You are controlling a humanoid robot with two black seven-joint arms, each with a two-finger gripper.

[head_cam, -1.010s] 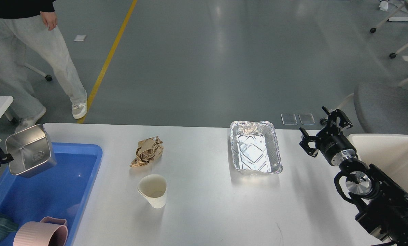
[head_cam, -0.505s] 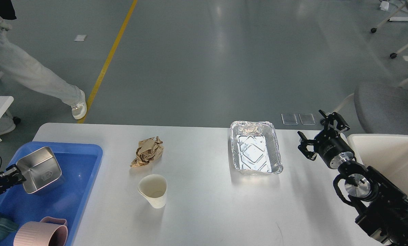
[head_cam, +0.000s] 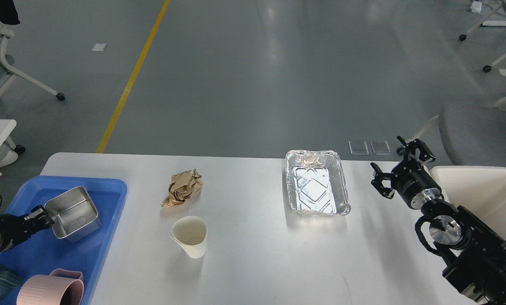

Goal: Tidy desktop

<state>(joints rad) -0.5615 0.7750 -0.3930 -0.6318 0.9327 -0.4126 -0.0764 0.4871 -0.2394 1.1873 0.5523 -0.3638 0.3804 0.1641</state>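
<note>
Desktop [head_cam: 253,262], large white matte rounded-corner tabletop, fills lower frame; crumpled brown paper wad [head_cam: 183,189] left of centre, nearer left gripper [head_cam: 45,212] clamping square steel tin [head_cam: 72,213] over blue plastic tray [head_cam: 109,188]; right gripper [head_cam: 399,169] spread, empty, at right.

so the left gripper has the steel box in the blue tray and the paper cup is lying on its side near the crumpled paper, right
Not quite: the head view shows the paper cup standing upright, mouth up. The rest holds: the left gripper grips the steel box in the blue tray, near the crumpled paper.
</note>
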